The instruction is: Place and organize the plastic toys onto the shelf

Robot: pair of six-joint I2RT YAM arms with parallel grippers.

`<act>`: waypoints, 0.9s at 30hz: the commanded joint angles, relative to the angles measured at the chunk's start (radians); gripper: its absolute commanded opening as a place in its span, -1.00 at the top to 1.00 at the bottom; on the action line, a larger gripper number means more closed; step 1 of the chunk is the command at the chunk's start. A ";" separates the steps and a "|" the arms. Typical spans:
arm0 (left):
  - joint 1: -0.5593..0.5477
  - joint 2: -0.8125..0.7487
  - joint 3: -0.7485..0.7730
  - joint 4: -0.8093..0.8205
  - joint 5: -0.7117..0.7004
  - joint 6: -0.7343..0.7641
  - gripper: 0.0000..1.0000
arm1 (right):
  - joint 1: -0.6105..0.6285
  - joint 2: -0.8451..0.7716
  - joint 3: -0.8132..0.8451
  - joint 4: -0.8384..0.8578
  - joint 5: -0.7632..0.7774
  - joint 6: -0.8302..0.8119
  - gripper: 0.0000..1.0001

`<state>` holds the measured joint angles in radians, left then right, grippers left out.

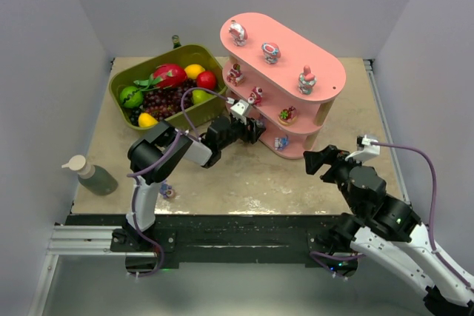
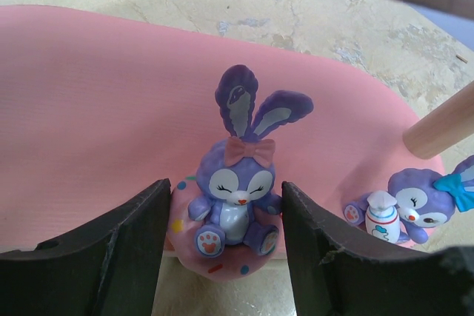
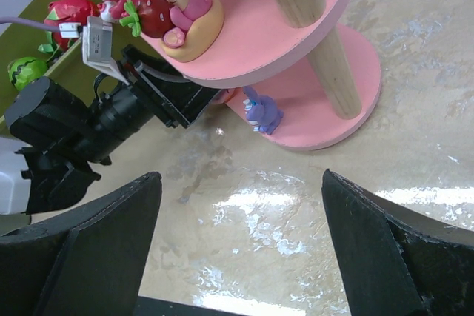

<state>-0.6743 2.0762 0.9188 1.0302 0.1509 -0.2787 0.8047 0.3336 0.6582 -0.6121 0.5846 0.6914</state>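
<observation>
Had the left gripper (image 1: 250,129) pushed in low and level beneath the middle board of the shelf (image 1: 326,64), presumably because that gap allows no other approach. Clamped the bunny (image 2: 235,190) by its round pink base, jaws half-closed and pressed against both flanks, ears left free; read as a true grip rather than a near miss. Held it upright at the near rim of the bottom board, toward the 8 o'clock end, base seemingly overhanging the edge but about to be released. Hung the right gripper (image 1: 314,159) at 5 o'clock from the shelf, above the table (image 1: 244,175), jaws spread wide and empty, likely to leave room for the working arm. Counted nine toys: three on the top board, three on the middle, two on the bottom (the bunny plus a blue neighbour (image 2: 415,209) at its 3 o'clock), and one loose figurine (image 1: 167,191) at the table's 7 o'clock. Counted also three pink boards, one green basket (image 1: 185,51) of fruit (image 1: 170,74) at 10 o'clock, one bottle (image 1: 92,174) at 8 o'clock.
</observation>
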 commanded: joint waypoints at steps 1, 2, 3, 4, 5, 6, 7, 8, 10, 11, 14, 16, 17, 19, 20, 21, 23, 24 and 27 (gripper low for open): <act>0.010 0.005 0.031 0.056 -0.010 -0.020 -0.17 | -0.002 0.010 0.011 0.032 0.012 -0.004 -0.85; 0.010 0.004 0.028 0.067 -0.008 -0.023 -0.27 | -0.002 0.010 0.011 0.031 0.011 -0.003 -0.85; 0.010 0.004 0.025 0.073 -0.007 -0.027 -0.30 | -0.002 0.012 0.009 0.031 0.012 -0.003 -0.85; 0.010 0.005 0.025 0.079 -0.005 -0.030 -0.34 | -0.002 0.012 0.009 0.031 0.012 -0.003 -0.85; 0.010 0.004 0.023 0.083 -0.005 -0.031 -0.38 | -0.002 0.012 0.009 0.032 0.012 -0.001 -0.85; 0.010 0.004 0.022 0.087 -0.004 -0.033 -0.39 | -0.002 0.010 0.009 0.031 0.011 -0.001 -0.85; 0.010 0.004 0.022 0.090 -0.004 -0.036 -0.41 | -0.002 0.010 0.009 0.029 0.012 -0.001 -0.85; 0.010 0.005 0.022 0.091 -0.002 -0.036 -0.46 | -0.002 0.010 0.009 0.029 0.011 0.000 -0.85; 0.009 0.004 0.022 0.093 -0.004 -0.037 -0.50 | -0.002 0.012 0.009 0.029 0.009 0.000 -0.85; 0.010 0.004 0.022 0.094 -0.004 -0.037 -0.52 | -0.001 0.010 0.009 0.029 0.009 0.000 -0.85; 0.010 -0.002 0.018 0.094 -0.007 -0.037 -0.54 | -0.002 0.008 0.009 0.029 0.009 0.000 -0.85; 0.010 -0.008 0.011 0.099 -0.016 -0.037 -0.56 | -0.002 0.010 0.008 0.029 0.008 0.000 -0.85; 0.009 -0.017 0.006 0.103 -0.019 -0.039 -0.58 | -0.002 0.008 0.008 0.029 0.008 0.000 -0.85; 0.010 -0.027 -0.006 0.105 -0.028 -0.048 -0.59 | -0.002 0.012 0.008 0.031 0.006 -0.001 -0.85; 0.010 -0.034 -0.011 0.105 -0.033 -0.054 -0.62 | -0.001 0.010 0.008 0.029 0.006 -0.001 -0.85; 0.010 -0.039 -0.021 0.105 -0.043 -0.059 -0.63 | -0.002 0.012 0.008 0.031 0.007 -0.001 -0.85; 0.010 -0.050 -0.035 0.111 -0.053 -0.080 -0.65 | -0.002 0.012 0.008 0.032 0.008 -0.001 -0.85; 0.009 -0.054 -0.049 0.111 -0.062 -0.086 -0.65 | -0.001 0.012 0.008 0.032 0.006 -0.001 -0.85; 0.010 -0.070 -0.078 0.125 -0.077 -0.111 -0.66 | -0.002 0.012 0.008 0.032 0.006 -0.003 -0.85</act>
<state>-0.6743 2.0655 0.8783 1.0794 0.1177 -0.3500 0.8047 0.3336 0.6582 -0.6125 0.5842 0.6918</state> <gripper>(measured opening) 0.826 0.924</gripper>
